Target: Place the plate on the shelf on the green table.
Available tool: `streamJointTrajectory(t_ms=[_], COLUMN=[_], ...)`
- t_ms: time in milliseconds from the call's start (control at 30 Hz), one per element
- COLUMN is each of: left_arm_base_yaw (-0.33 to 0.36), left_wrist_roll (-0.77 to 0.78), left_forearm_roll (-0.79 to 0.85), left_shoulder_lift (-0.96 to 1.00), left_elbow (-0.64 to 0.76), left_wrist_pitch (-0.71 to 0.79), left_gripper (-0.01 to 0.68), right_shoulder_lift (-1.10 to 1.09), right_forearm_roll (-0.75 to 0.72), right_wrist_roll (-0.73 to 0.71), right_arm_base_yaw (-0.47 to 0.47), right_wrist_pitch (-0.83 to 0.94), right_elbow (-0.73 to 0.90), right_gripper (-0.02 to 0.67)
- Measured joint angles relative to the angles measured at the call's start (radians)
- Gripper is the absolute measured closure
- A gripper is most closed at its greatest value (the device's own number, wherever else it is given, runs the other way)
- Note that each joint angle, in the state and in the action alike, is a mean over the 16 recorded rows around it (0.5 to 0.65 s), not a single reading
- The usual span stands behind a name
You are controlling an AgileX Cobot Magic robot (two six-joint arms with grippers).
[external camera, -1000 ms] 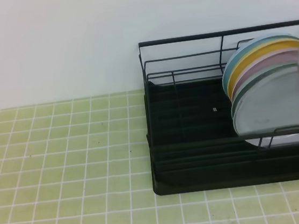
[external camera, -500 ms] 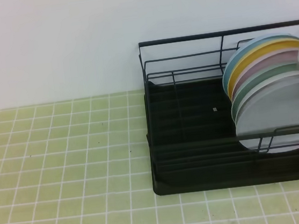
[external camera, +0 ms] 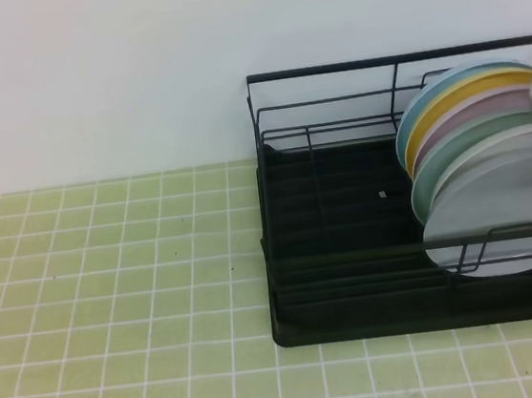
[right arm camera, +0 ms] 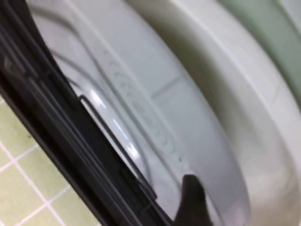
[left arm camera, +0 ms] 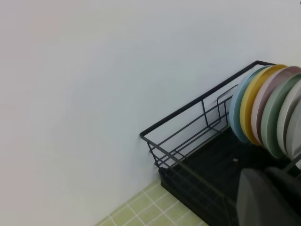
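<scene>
The plate (external camera: 499, 216) stood on edge in the shelf (external camera: 348, 247), frontmost of a row of upright plates at the shelf's right end, its face towards the front edge of the worktop (external camera: 114, 303) and leaning on the front rail. Only part of the right arm showed, at the frame's right edge just above and beside the plate's rim. Whether the right gripper held anything could not be told. The left gripper, out of view, was closed.
</scene>
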Motion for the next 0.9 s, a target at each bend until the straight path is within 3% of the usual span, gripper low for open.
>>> streamJointTrajectory(t_ms=[900], left_arm_base_yaw=[0.000], left_wrist_roll=[0.000], left_forearm_roll=[0.000], left_shoulder_lift=[0.001], left_elbow=[0.000], left_wrist_pitch=[0.037], left_gripper=[0.675], right_shoulder_lift=[-0.003], right_forearm_roll=[0.041], right_wrist_roll=[0.032], right_arm_base_yaw=[0.000], right_wrist_pitch=[0.080], right_elbow=[0.000], right_gripper=[0.083])
